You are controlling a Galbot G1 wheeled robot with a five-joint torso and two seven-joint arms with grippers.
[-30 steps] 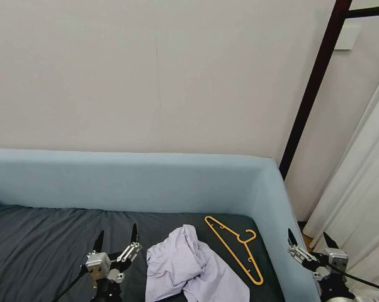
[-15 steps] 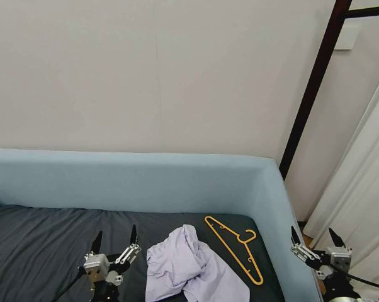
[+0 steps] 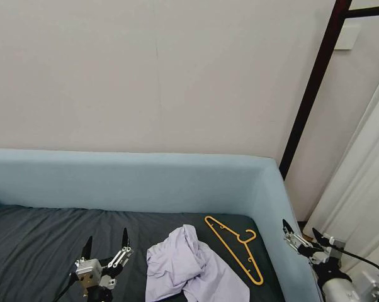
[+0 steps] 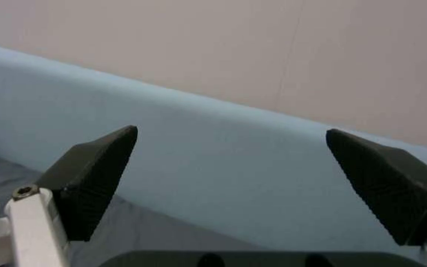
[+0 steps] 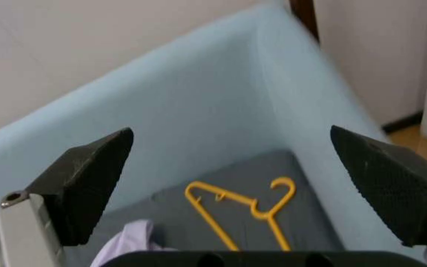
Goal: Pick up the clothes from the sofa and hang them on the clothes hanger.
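Head view: you have the crumpled lavender clothes (image 3: 189, 264) lying on the sofa (image 3: 145, 182) seat, toward its right-arm end; the left claw (image 3: 106, 242), fingers apart, hovers just beside them on the side away from that arm, so it is the nearer one; the yellow hanger (image 3: 235, 248) lies between clothes and sofa arm, its long axis slanting from the backrest forward; the right claw (image 3: 299, 231), also spread, hangs at that arm's outer side.

Just one lilac garment (image 3: 189, 267), one yellow hanger (image 3: 235, 247), one blue sofa (image 3: 145, 182). Two grippers: left gripper (image 3: 106, 236), right gripper (image 3: 299, 228).
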